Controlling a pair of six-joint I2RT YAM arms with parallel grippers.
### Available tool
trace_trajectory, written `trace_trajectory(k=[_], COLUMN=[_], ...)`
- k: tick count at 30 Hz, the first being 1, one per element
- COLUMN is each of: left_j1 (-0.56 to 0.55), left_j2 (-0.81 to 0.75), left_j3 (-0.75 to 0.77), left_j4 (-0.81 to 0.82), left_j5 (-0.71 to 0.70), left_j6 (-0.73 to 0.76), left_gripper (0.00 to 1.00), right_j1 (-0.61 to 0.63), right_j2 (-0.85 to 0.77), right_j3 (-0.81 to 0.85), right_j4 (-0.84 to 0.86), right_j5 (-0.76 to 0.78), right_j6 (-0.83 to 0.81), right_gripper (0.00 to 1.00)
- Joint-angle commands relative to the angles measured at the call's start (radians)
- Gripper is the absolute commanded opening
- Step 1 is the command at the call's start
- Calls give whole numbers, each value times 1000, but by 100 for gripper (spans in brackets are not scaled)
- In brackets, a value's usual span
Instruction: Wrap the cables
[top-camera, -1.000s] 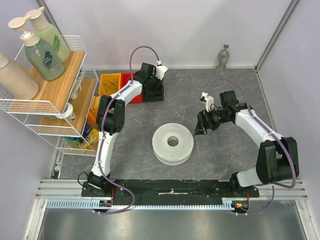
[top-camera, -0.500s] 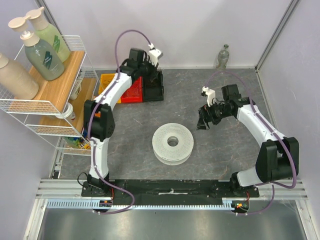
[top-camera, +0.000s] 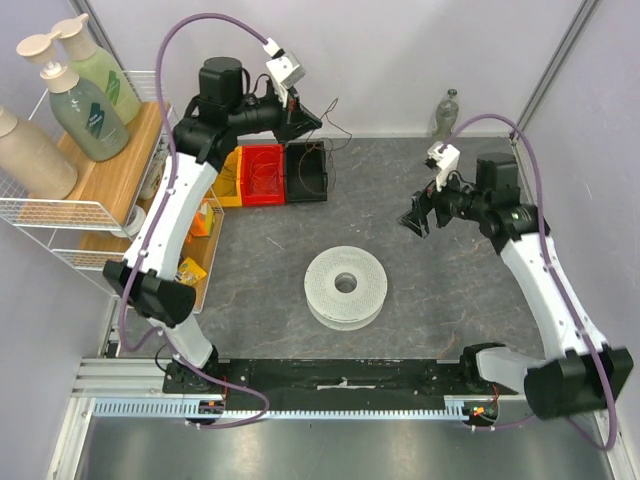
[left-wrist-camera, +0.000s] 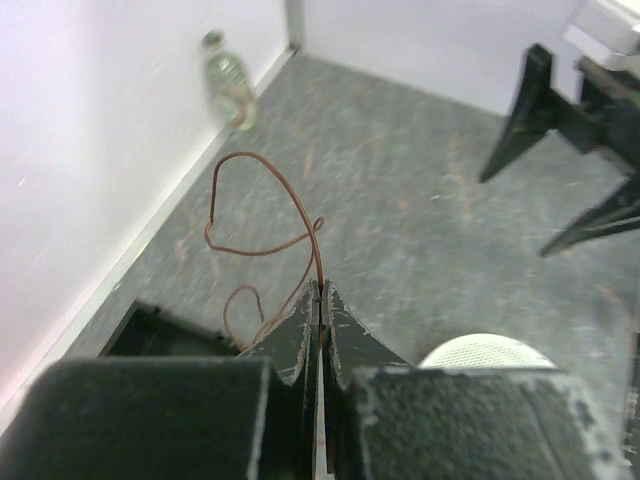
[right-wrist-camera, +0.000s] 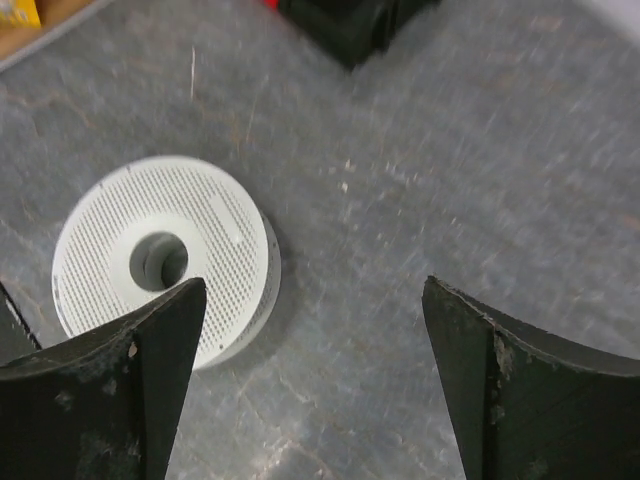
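Now our left gripper (left-wrist-camera: 320, 292) is clenched on the cables (left-wrist-camera: 255, 253), held above the black bin (top-camera: 306, 172) in the top view's upper middle; our right gripper (top-camera: 418, 222) gapes empty. So thin, they could slip free or snag the bin before reaching the spool (top-camera: 322, 285).

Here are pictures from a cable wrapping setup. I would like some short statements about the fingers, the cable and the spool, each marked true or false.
1. The left fingers are shut on the cable. True.
2. The right fingers hold the spool. False: they are open, above it, and hold nothing.
3. The spool stands on its edge. False: it lies flat on the table.
4. A bottle stands at the far edge of the table. True.
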Motion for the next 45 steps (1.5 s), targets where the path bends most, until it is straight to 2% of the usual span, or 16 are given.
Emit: trace_trajectory(k=[1, 2, 4, 6, 10, 14, 22, 28, 30, 31, 33, 35, 37, 42, 45], left_j1=[-15, -15, -18, -21, -32, -44, -55, -57, -58, -60, -58, -58, -58, -57, -55], left_j2=[-107, -124, -145, -162, -181, -199, -219, -231, -242, -245, -257, -271, -288, -322, -322], left_j3=[-15, -26, -52, -78, -110, -155, -230, -259, -281, -291, -320, -350, -376, -426, -459], left_j4=[11, 34, 86, 133, 196, 243, 378, 436, 459, 469, 493, 505, 480, 296, 248], left_j5=[183, 196, 229, 252, 285, 303, 352, 383, 392, 397, 407, 412, 397, 175, 66], left_j6=[-141, -190, -290, -373, -465, -517, -677, -750, -778, -789, -815, -829, -794, -571, -475], left_gripper=[2, 2, 2, 2, 2, 2, 2, 2, 2, 2, 2, 2, 2, 2, 2], right_j1=[-1, -1, -1, 0, 12, 37, 153, 196, 198, 200, 204, 204, 203, 203, 203], right_j2=[-187, -235, -309, -350, -314, -287, -174, -80, -56, -47, -28, -17, -22, -92, -122], right_j3=[-90, -147, -227, -268, -215, -195, -143, -124, -115, -103, -85, -60, -28, 51, 92], right_j4=[320, 450, 608, 748, 761, 863, 896, 890, 922, 935, 943, 925, 894, 825, 758], right_j5=[-46, -53, -81, -107, -119, -103, -3, 127, 129, 137, 178, 225, 249, 290, 252], right_j6=[188, 257, 395, 487, 546, 621, 628, 621, 644, 655, 661, 645, 602, 451, 411], right_gripper=[95, 92, 80, 74, 75, 78, 84, 84, 81, 76, 61, 35, 2, 0, 0])
